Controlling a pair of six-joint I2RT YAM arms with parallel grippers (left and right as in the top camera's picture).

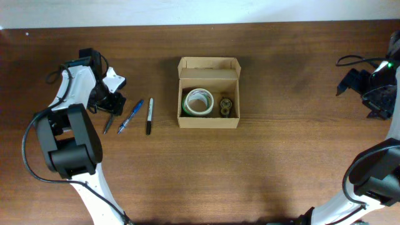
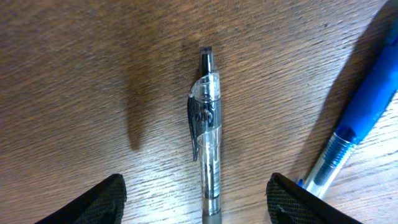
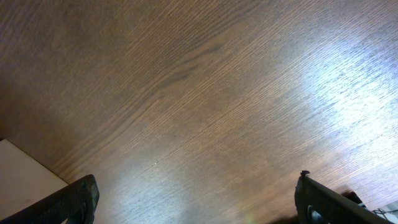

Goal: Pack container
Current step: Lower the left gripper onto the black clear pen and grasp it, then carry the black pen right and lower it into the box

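Note:
The container (image 1: 208,122), a small tan cardboard box, stands at the table's middle with its lid flap folded back. Inside lie a green-and-white tape roll (image 1: 199,102) and a small dark roll (image 1: 226,104). Left of it lie a black marker (image 1: 149,116), a blue pen (image 1: 130,116) and a clear grey pen (image 1: 107,125). My left gripper (image 1: 111,106) hangs low over the clear pen (image 2: 208,137), open, one finger on each side with gaps to the pen; the blue pen (image 2: 357,124) lies just outside the right finger. My right gripper (image 1: 369,90) is open over bare wood at the far right.
The brown wooden table (image 1: 281,162) spreads around the box. In the right wrist view a corner of the box shows at lower left. The left arm's base (image 1: 135,224) stands at the front left, the right arm's base (image 1: 375,175) at the front right.

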